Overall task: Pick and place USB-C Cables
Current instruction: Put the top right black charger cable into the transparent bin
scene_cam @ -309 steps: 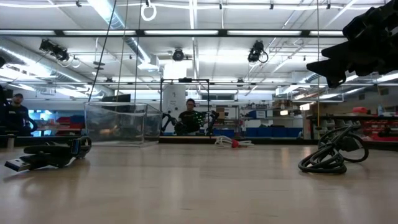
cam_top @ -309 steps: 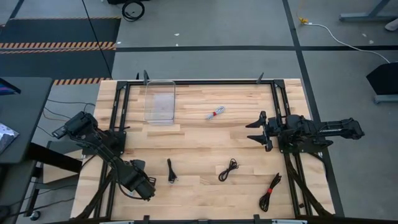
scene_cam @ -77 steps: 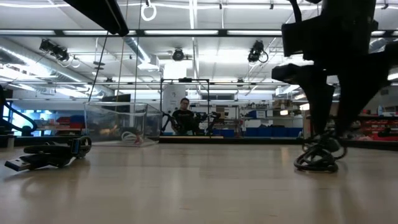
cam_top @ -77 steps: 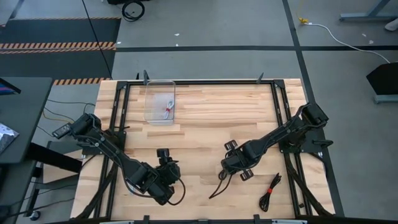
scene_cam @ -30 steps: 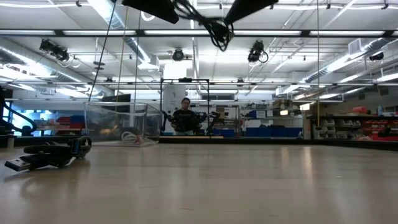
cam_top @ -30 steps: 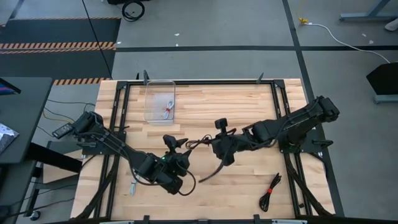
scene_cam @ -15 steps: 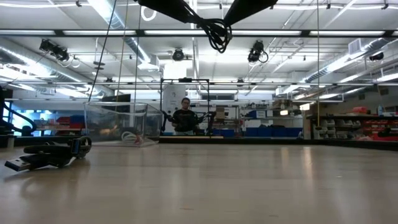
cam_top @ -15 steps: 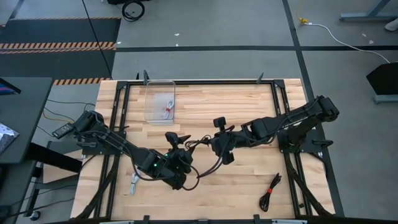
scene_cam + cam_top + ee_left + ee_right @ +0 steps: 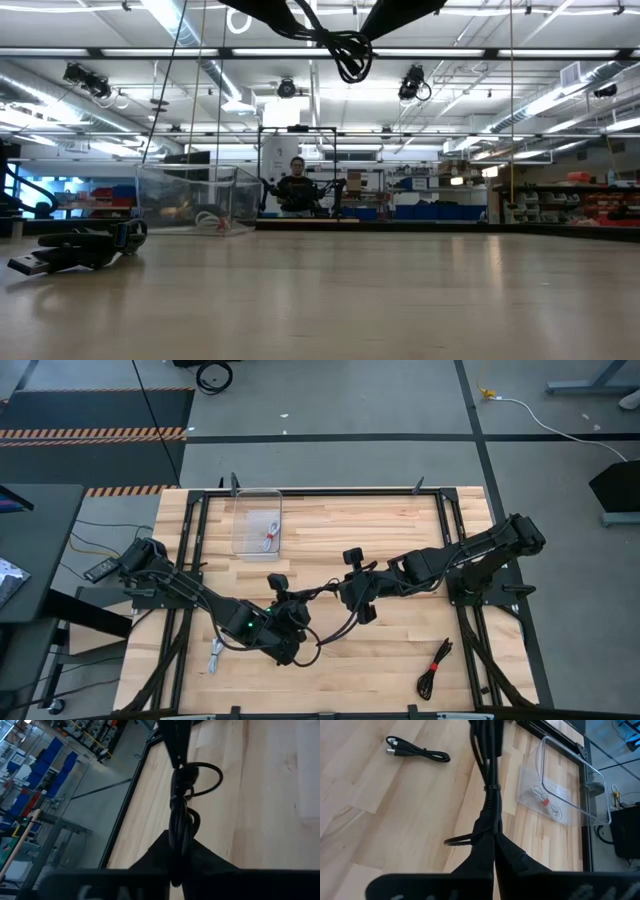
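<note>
A black USB-C cable (image 9: 320, 590) is held in the air over the table's middle, between my two grippers. My left gripper (image 9: 303, 598) comes from the table's left and is shut on it. My right gripper (image 9: 336, 590) comes from the right and is shut on it too. The low view shows the cable's coil (image 9: 348, 52) high above the table top. A silvery-white, red-tied cable (image 9: 270, 532) lies in the clear box (image 9: 257, 523) at the far left. A red-tied black cable (image 9: 435, 670) lies at the near right. My left gripper pinches the black cable (image 9: 179, 837) between its two fingers, coming about level from the table's left. The cable runs forward along the fingers toward the other gripper, clear of the table. My right gripper pinches the same cable (image 9: 492, 822) between its two fingers, coming down at a slant from the table's right, the cable running on along them. A slack loop (image 9: 335, 628) hangs below, off the table.
Another black cable (image 9: 417, 752) lies on the wood near the left arm; its silver plug (image 9: 216, 655) shows at the near left. It also shows in the low view (image 9: 80, 250). A black frame (image 9: 320, 490) rims the table.
My left gripper has moved toward the right gripper and up to the lifted black cable. The right gripper has moved left and a little up, to the table's middle. The cable has been lifted off the table and hangs between the two grippers.
</note>
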Available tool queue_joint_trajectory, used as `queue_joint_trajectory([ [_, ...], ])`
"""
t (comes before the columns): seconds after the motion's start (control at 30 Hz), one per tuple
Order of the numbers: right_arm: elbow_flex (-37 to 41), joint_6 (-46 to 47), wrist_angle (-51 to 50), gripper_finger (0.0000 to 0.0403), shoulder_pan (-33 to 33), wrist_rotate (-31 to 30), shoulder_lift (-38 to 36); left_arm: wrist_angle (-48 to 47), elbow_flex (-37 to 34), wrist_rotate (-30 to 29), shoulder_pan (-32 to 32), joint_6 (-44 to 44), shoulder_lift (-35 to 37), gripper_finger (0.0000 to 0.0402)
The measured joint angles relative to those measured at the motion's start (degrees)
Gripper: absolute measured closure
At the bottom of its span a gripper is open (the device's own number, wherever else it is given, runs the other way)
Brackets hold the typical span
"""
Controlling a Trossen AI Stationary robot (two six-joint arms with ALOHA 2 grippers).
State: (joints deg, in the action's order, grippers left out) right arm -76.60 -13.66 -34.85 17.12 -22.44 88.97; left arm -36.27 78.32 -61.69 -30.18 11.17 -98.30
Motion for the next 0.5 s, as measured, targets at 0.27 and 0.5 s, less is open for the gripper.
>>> queue_joint_trajectory([
  [0.27, 0.00, -0.07, -0.59, 0.0352, 0.00, 0.00, 0.00, -0.34, 0.00, -1.21, 0.00, 0.19, 0.00, 0.0387],
  [0.5, 0.00, 0.06, -6.33, 0.0269, 0.04, -1.19, 0.00, -11.94, -0.01, -4.35, 1.85, 7.98, 0.00, 0.0388],
])
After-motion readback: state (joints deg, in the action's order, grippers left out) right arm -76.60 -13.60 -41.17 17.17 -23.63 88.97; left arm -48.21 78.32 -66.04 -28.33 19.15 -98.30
